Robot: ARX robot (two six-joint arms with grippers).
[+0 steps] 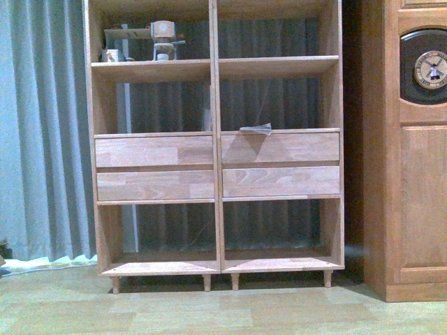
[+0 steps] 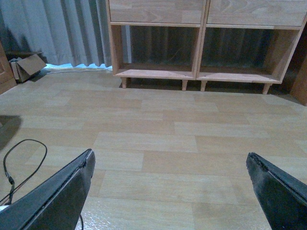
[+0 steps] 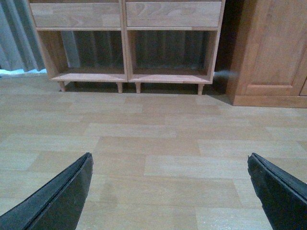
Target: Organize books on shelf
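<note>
The light-wood shelf [image 1: 216,68] stands ahead on short peg legs. A thin grey-teal book [image 1: 255,129] lies flat at the front edge of the right middle compartment, one corner hanging over the drawer front. A pale thin book [image 1: 207,107] seems to stand upright against the central divider in the left middle compartment. No white softcover shows. Neither gripper is in the front view. My left gripper [image 2: 170,154] is open and empty above bare floor, well short of the shelf [image 2: 201,48]. My right gripper [image 3: 169,156] is likewise open and empty, facing the shelf [image 3: 124,52].
A wooden figure [image 1: 163,38] and small items sit in the top left compartment. A darker cabinet with a round clock [image 1: 419,139] stands right of the shelf. Grey curtains [image 1: 42,125] hang behind. A cardboard box [image 2: 28,67] and a black cable [image 2: 24,158] lie on the floor at left.
</note>
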